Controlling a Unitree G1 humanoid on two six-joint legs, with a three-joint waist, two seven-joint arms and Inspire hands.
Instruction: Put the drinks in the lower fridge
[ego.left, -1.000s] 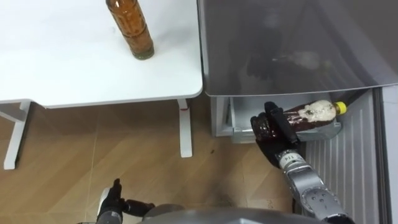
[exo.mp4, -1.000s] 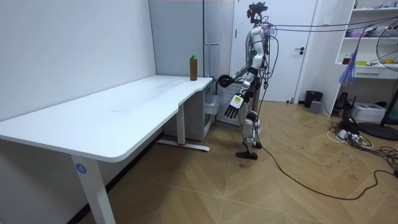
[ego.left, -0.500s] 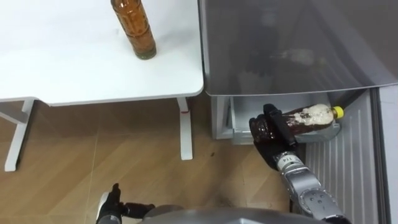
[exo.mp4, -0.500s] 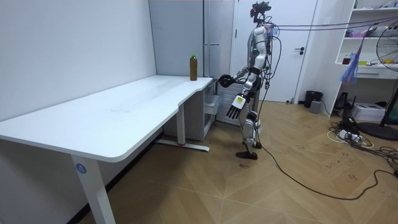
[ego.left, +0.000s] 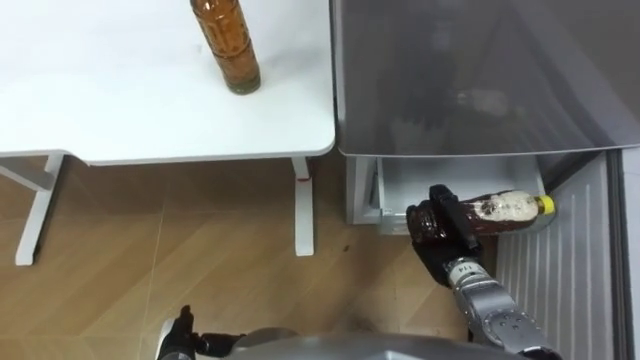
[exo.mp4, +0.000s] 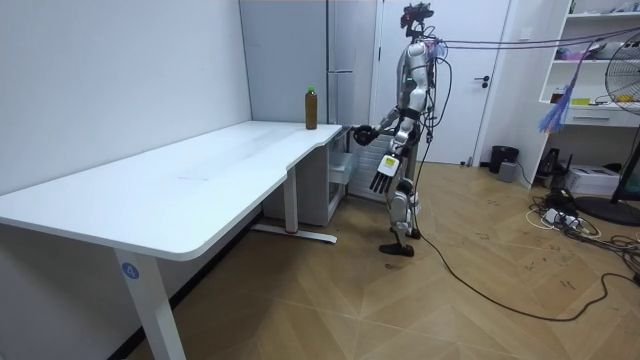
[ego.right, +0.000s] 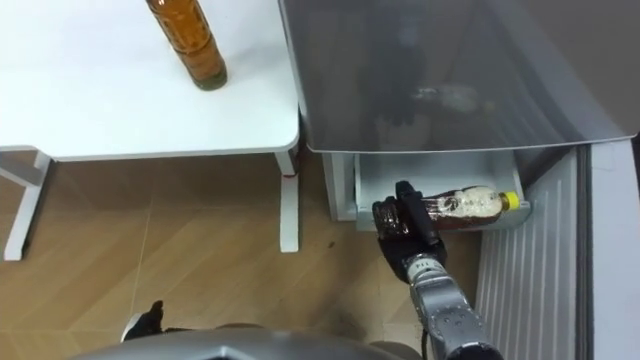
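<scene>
My right hand (ego.left: 438, 222) is shut on a dark-drink bottle (ego.left: 505, 207) with a yellow cap. The bottle lies nearly level, cap pointing right, in front of the open lower fridge compartment (ego.left: 450, 178), whose white tray shows below the grey fridge top (ego.left: 480, 80). In the right eye view the same hand (ego.right: 403, 222) grips the bottle (ego.right: 468, 205) by its bottom end. A second bottle of amber drink (ego.left: 228, 45) stands upright on the white table (ego.left: 150, 115), near its right corner. My left hand (ego.left: 180, 335) hangs low at my side, fingers relaxed.
The fridge door (ego.left: 560, 270) stands open at the right, its ribbed white inside facing me. In the room view I stand upright on wood flooring to the right of the table's end (exo.mp4: 300, 135), in front of the fridge (exo.mp4: 335, 165). The table legs (ego.left: 303, 205) stand left of the fridge.
My right hand has lowered the bottle a little and levelled it in front of the open compartment. The view itself has shifted slightly. The amber bottle has not moved.
</scene>
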